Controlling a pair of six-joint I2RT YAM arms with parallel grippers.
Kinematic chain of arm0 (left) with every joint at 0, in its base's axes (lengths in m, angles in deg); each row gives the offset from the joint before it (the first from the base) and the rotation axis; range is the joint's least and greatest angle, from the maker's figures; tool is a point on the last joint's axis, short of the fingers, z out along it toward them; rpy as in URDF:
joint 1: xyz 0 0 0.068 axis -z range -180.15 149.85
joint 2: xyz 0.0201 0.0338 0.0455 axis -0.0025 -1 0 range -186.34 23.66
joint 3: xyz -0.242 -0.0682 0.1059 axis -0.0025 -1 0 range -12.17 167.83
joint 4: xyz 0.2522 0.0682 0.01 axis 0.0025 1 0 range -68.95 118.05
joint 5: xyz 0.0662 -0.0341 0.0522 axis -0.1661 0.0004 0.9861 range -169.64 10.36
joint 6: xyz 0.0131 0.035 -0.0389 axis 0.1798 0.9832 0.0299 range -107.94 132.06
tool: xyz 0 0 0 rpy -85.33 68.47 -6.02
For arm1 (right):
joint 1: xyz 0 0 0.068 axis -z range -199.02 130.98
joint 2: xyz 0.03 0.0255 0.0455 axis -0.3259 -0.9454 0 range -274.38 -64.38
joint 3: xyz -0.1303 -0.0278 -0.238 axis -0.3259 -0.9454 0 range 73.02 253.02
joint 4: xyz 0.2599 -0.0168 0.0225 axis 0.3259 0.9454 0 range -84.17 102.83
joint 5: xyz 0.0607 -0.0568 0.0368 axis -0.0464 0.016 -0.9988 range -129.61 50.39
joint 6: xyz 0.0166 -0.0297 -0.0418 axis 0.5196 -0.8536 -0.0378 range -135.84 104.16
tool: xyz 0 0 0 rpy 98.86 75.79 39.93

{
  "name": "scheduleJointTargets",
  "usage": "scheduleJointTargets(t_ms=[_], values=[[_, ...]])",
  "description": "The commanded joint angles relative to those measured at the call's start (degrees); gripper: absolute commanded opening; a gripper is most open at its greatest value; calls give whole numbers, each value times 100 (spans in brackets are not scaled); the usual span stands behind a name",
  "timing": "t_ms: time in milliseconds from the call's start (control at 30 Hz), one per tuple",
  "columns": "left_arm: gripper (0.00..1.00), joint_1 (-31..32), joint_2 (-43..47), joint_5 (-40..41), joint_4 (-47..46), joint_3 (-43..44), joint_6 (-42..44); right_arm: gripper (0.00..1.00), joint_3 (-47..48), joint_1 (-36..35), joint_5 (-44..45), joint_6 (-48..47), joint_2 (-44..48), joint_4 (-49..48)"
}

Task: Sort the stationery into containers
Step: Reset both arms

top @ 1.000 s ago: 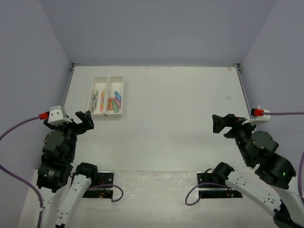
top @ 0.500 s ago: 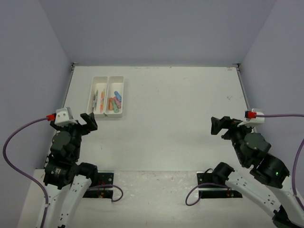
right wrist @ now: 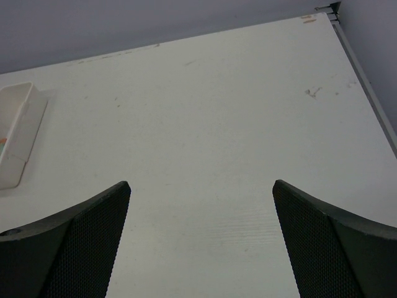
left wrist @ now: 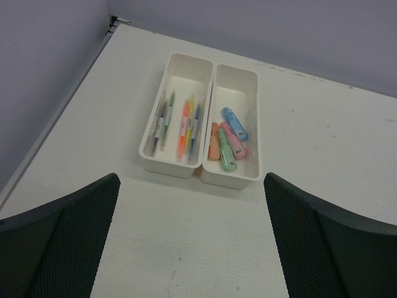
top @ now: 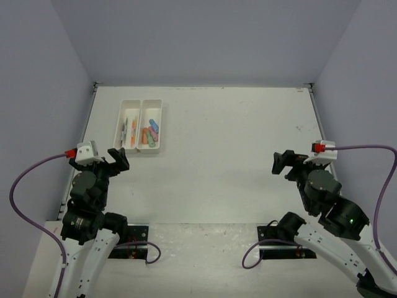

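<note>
**Both grippers empty and spread, stationery all in the trays**

Near edge: left gripper (top: 116, 159) sits above the table's (top: 236, 136) near-left part, jaws spread wide, nothing between them. In its wrist view both fingers frame bare tabletop. Right gripper (top: 282, 162) is on the near-right side, also spread wide and empty, well apart from the trays. Its wrist view shows only white table between the fingers.

Farther out, on the left side of the table beyond the left gripper, two white trays are joined side by side, long axis running away from the arms.

Left tray (left wrist: 186, 71): thin items lying lengthwise. Dark pens (left wrist: 160, 121) lie along its left side, with an orange marker (left wrist: 184, 133) and a yellow marker (left wrist: 190, 112) beside them.

Right tray (left wrist: 239, 77): stubby pieces bunched toward its near end. These are an orange piece (left wrist: 214, 141), green piece (left wrist: 226, 151), pink piece (left wrist: 234, 141) and blue piece (left wrist: 234, 123), touching one another.

The far ends of both trays are bare.
</note>
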Motion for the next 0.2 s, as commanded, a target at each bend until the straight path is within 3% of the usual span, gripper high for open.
scheduleJointTargets(t_ms=[0, 167], values=[[100, 17, -60, -37, -355, -54, 26, 99, -115, -6, 266, 71, -39, -345], [100, 17, -133, 0, -329, -39, -26, 99, -187, -10, 266, 95, -19, -401]])
